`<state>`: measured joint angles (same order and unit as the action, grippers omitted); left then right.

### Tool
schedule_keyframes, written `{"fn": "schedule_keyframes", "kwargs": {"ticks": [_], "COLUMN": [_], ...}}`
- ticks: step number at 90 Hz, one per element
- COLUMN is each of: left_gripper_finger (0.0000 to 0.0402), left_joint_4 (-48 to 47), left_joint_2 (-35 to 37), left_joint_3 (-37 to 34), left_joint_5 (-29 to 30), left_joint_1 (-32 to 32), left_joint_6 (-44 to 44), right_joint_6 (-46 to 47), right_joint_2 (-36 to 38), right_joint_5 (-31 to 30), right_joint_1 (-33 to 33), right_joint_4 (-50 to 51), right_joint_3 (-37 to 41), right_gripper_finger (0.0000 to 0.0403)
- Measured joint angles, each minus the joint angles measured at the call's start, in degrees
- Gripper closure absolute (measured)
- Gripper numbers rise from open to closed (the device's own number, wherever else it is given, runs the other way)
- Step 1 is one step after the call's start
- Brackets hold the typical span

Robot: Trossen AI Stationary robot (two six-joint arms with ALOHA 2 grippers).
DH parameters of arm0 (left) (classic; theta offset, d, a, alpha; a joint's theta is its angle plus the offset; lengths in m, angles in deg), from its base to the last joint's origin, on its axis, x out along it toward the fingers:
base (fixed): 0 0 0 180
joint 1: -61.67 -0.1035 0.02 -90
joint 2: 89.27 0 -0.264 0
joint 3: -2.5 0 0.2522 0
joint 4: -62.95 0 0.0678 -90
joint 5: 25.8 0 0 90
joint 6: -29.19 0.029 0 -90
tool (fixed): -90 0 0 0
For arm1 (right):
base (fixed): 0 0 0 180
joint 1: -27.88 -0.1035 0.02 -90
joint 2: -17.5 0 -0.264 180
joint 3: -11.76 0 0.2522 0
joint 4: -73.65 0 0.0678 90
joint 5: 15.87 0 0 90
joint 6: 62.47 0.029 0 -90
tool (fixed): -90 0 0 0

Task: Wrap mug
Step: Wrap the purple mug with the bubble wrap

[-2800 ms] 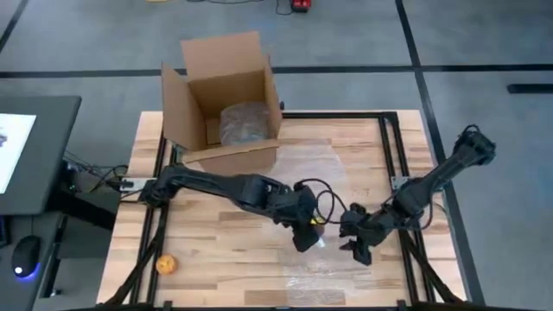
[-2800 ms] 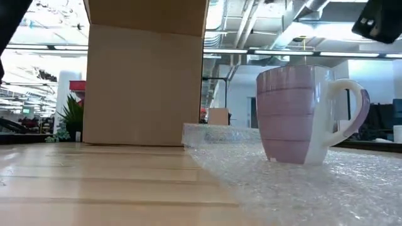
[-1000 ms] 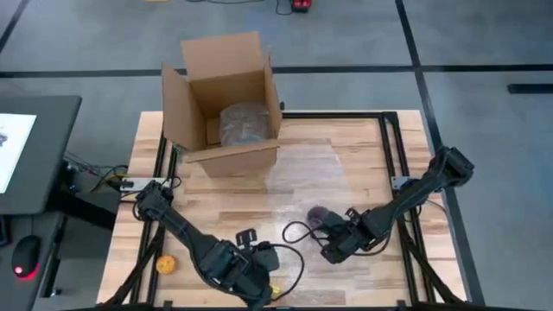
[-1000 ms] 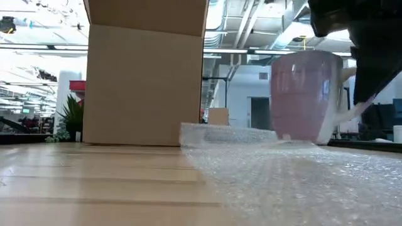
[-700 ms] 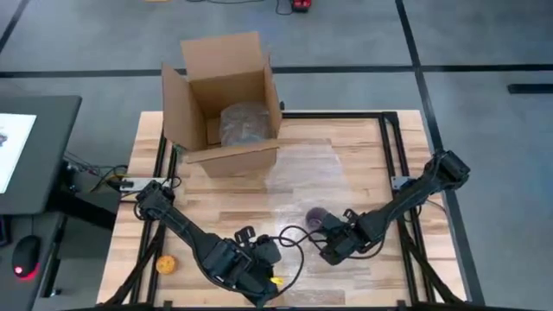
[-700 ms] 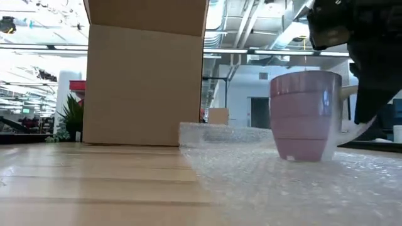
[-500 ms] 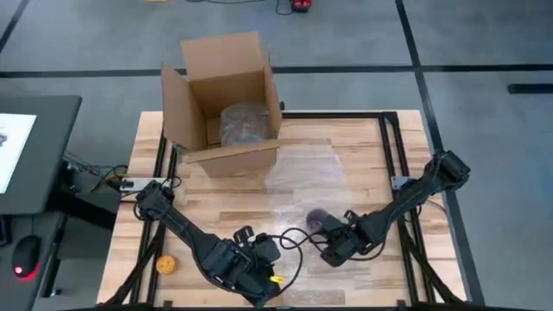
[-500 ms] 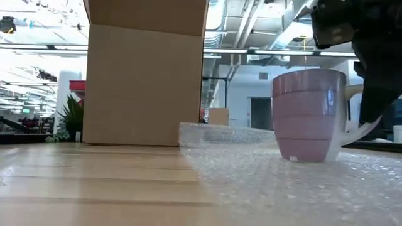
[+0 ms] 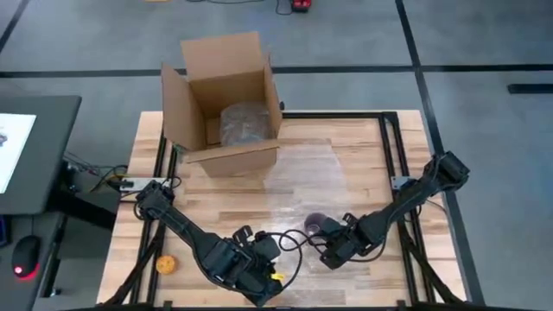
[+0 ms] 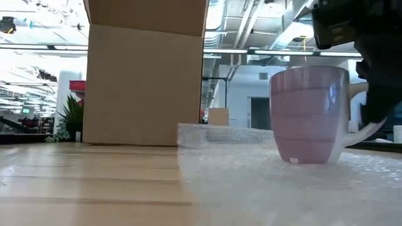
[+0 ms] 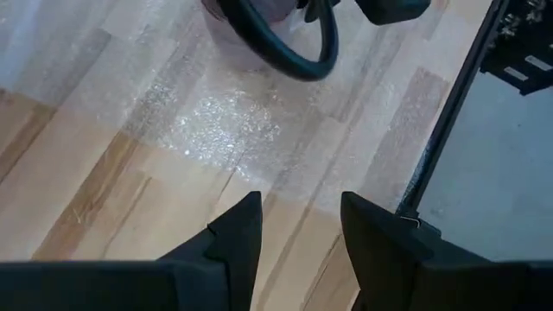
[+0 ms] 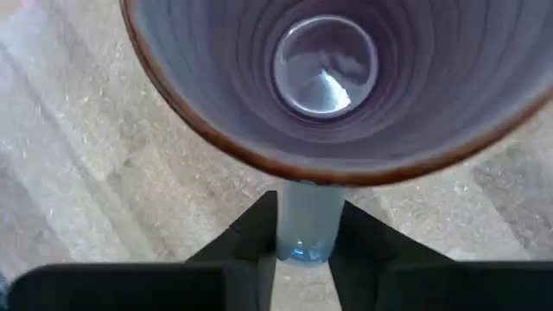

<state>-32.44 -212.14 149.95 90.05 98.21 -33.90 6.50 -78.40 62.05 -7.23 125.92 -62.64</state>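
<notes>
A plank-wood tabletop [image 9: 216, 216] carries an open cardboard box [image 9: 223, 95] and a clear, pebbled bubble wrap [image 9: 302, 186]. The round purple mug [image 10: 308, 116] stands upright on the wrap. Only the right wrist view shows the right hand [image 12: 307, 229] clenched on the pale handle [image 12: 308, 223]. The left hand [image 11: 298, 229] hangs released near the front edge

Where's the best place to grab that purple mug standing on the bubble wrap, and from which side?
By its handle, from the handle side. The mug stands upright and the handle juts out as a narrow strip the fingers can close across. The right gripper already pinches it there, which looks sound.
</notes>
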Motion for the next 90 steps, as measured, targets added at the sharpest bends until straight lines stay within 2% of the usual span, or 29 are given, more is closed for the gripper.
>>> {"fn": "schedule_keyframes", "kwargs": {"ticks": [18, 29, 53, 66, 83, 90], "left_gripper_finger": [0.0263, 0.0263, 0.0263, 0.0263, 0.0263, 0.0263], "left_joint_4": [-0.11, -0.11, -0.13, -0.13, -0.15, -0.15], "left_joint_2": [-0.02, -0.02, -0.02, -0.02, -0.02, -0.02], "left_joint_3": [0.02, 0.02, 0.02, 0.02, 0.02, 0.02], "left_joint_5": [0.00, 0.00, 0.00, 0.02, 0.36, 0.47], "left_joint_1": [-0.20, -0.20, -0.24, -0.24, -0.24, -0.30], "left_joint_6": [0.55, -0.50, 0.70, 0.39, 0.31, 0.53], "right_joint_6": [-2.82, -3.14, -3.49, -4.22, -10.55, -12.37], "right_joint_2": [0.76, 2.33, 6.35, 8.96, 9.59, 8.85], "right_joint_5": [0.48, -0.05, -6.05, -7.86, -8.08, -7.94], "right_joint_1": [-0.33, -1.25, -5.03, -7.81, -12.76, -15.25], "right_joint_4": [1.05, 5.23, 12.82, 12.58, 11.73, 7.29], "right_joint_3": [-0.38, -2.62, -6.38, -6.38, -6.40, -5.39], "right_gripper_finger": [0.0228, 0.0202, 0.0207, 0.0214, 0.0216, 0.0216]}}
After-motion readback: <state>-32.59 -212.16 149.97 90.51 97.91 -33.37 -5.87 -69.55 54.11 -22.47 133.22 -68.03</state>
